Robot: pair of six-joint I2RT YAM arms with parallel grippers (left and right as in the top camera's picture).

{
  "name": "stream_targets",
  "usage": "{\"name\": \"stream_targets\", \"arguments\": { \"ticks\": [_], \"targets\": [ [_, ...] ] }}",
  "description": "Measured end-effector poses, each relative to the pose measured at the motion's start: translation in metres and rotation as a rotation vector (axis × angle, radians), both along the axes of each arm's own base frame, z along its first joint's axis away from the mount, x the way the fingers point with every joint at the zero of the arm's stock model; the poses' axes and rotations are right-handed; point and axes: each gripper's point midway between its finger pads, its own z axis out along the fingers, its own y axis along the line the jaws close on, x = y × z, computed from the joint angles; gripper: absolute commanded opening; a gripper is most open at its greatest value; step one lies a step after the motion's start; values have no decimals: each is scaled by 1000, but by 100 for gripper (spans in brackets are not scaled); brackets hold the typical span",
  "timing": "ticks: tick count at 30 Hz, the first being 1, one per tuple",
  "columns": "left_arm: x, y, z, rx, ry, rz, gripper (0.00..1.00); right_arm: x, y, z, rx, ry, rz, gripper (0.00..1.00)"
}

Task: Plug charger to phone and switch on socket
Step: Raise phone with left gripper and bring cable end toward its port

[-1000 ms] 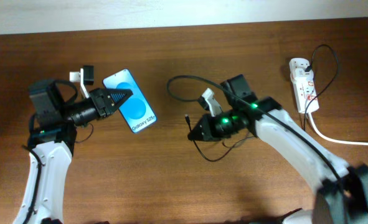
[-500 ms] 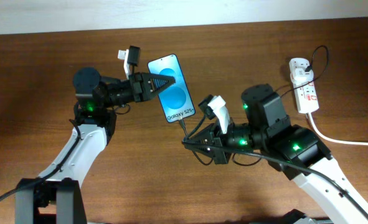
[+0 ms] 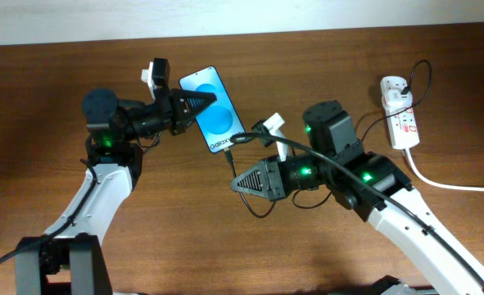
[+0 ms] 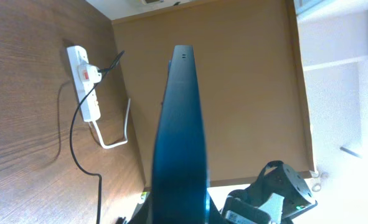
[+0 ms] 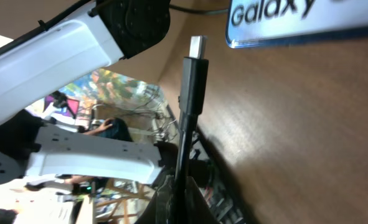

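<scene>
The phone (image 3: 212,112), its cyan screen lit, is held off the table with my left gripper (image 3: 201,102) shut on its upper part. The left wrist view shows the phone (image 4: 180,124) edge-on between the jaws. My right gripper (image 3: 235,182) is shut on the charger (image 3: 228,157) cable just behind its connector. The connector (image 5: 195,74) points its metal tip up, just short of the phone's bottom edge (image 5: 308,22). The white socket (image 3: 399,111) lies at the far right with the charger's plug in it.
The socket's thick white cord (image 3: 450,183) runs off the table's right edge. Slack black cable (image 3: 266,205) loops on the wood under my right arm. The socket (image 4: 86,81) and the black cable (image 4: 78,140) also show in the left wrist view.
My left gripper has carried the phone to the right, then a little back to the left. My right gripper has moved a little left with the connector, to just below the phone's bottom edge.
</scene>
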Motion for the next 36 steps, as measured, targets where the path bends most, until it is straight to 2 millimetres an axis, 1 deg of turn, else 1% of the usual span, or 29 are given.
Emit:
{"name": "stream_targets", "arguments": {
  "ticks": [5,8,10,21,28,36],
  "targets": [
    [-6,3,14,-19,-49,-25,0,-2,1,-1,6,44,9,4],
    [-7,15,15,-23,-22,-36,0,-2,2,-1,7,39,12,4],
    [-8,18,14,-25,-1,-40,0,-2,2,-1,7,34,14,4],
    [-11,18,14,-40,69,-59,0,-2,2,-2,7,27,17,4],
    [-7,17,15,-48,71,-35,0,2,4,-10,-6,63,13,4],
    [-5,16,16,-52,70,-25,0,0,5,-6,14,64,31,4]
  ]
}}
